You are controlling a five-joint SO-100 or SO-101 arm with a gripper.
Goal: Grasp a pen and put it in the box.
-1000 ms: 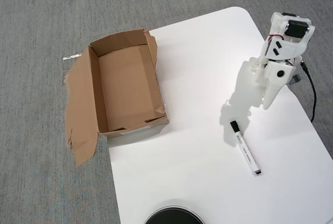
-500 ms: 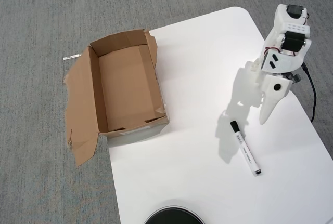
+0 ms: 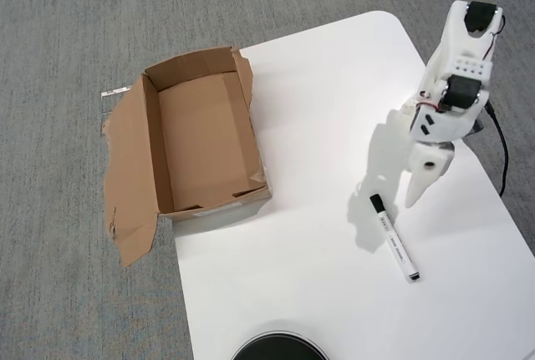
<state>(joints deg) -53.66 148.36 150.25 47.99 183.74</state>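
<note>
The pen [image 3: 394, 239], white with a black cap, lies flat on the white table [image 3: 301, 276] at the right in the overhead view, its capped end pointing up-left. My white gripper [image 3: 415, 199] hangs just right of that capped end, apart from it. Its fingers look like one tapered point, shut, with nothing between them. The brown cardboard box [image 3: 205, 139] stands open and empty at the table's left edge, well to the left of the pen. One wide torn flap [image 3: 129, 176] of the box is splayed over the grey carpet.
A black round object [image 3: 278, 348] shows at the bottom edge. A black cable [image 3: 501, 149] runs down the table's right side behind the arm. The table's rounded edges drop to grey carpet [image 3: 67, 43] on the left and top.
The arm has reached down the picture, carrying the gripper tip from above and right of the pen to close beside its capped end. Pen and box have not moved.
</note>
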